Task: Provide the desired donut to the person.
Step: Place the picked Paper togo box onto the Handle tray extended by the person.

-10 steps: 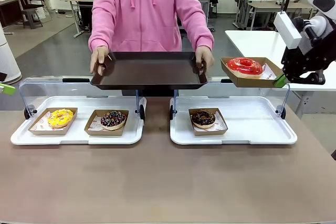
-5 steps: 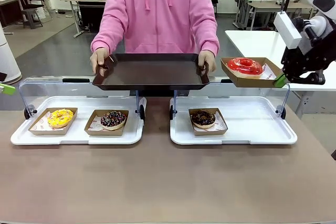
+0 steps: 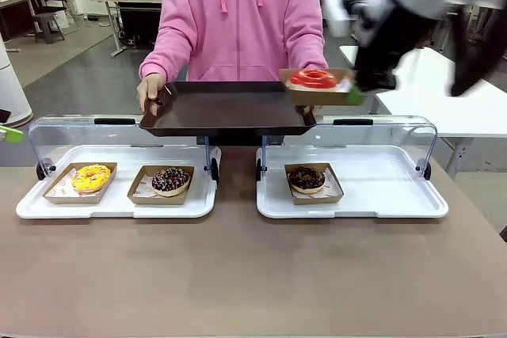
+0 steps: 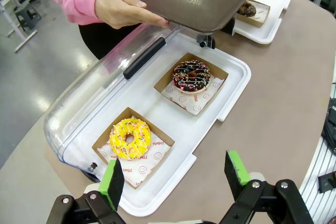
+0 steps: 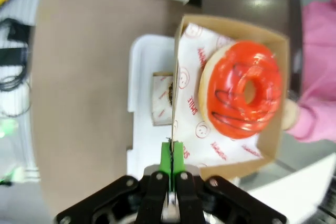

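A red-glazed donut lies in a brown cardboard box. My right gripper is shut on the box's side wall and holds it just above the right end of a dark serving tray. In the right wrist view the donut rests on printed paper inside the box. The person in a pink hoodie stands at the far side and grips the tray with both hands. My left gripper hangs open above the left display tray, holding nothing.
Two white display trays with raised clear lids sit mid-table. The left one holds a yellow donut and a sprinkled chocolate donut; the right tray holds a chocolate donut. The near table is bare.
My right arm has swung left, carrying the boxed red donut from beside the dark tray to over its right end. The person edged right but held the tray almost still. The left gripper is unchanged.
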`<state>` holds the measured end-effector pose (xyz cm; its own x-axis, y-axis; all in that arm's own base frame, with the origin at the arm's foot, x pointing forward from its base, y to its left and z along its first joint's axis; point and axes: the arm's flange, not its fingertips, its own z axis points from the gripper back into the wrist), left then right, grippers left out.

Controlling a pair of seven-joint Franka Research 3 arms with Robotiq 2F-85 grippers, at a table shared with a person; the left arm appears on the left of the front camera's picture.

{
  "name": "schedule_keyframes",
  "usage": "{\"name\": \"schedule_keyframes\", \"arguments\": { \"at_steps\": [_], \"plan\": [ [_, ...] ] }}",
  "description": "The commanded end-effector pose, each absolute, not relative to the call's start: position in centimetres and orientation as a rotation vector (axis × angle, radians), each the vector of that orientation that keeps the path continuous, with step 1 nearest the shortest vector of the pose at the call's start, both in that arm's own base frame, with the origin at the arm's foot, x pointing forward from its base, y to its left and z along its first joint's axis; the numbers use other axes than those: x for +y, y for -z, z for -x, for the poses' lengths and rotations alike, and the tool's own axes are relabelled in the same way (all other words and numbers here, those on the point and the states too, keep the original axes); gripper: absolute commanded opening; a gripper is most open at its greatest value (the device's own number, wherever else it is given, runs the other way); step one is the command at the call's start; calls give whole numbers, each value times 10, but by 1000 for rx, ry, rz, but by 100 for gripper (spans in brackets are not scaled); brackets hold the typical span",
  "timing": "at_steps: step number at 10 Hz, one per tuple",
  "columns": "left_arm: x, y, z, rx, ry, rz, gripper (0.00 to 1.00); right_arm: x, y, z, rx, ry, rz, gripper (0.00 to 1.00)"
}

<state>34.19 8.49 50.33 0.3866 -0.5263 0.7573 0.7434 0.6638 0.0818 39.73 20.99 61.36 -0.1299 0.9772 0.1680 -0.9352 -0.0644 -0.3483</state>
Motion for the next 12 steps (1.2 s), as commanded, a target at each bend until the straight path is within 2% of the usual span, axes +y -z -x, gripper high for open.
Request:
{"name": "schedule_keyframes", "arguments": {
  "at_steps": [1,3,6,12],
  "plan": [
    [88,-501,-342,-852,834,299,100,248,-615,-441,-372,-1549,213,1],
    [88,-501,-342,-852,834,299,100,281,-592,-472,-370,-1535,222,1],
    [88,-501,-342,-852,834,299,100,290,-550,-508,-383,-1554,216,1],
    [88,-501,-342,-852,834,299,100,283,-524,-520,-451,-1597,146,1]
  ]
}}
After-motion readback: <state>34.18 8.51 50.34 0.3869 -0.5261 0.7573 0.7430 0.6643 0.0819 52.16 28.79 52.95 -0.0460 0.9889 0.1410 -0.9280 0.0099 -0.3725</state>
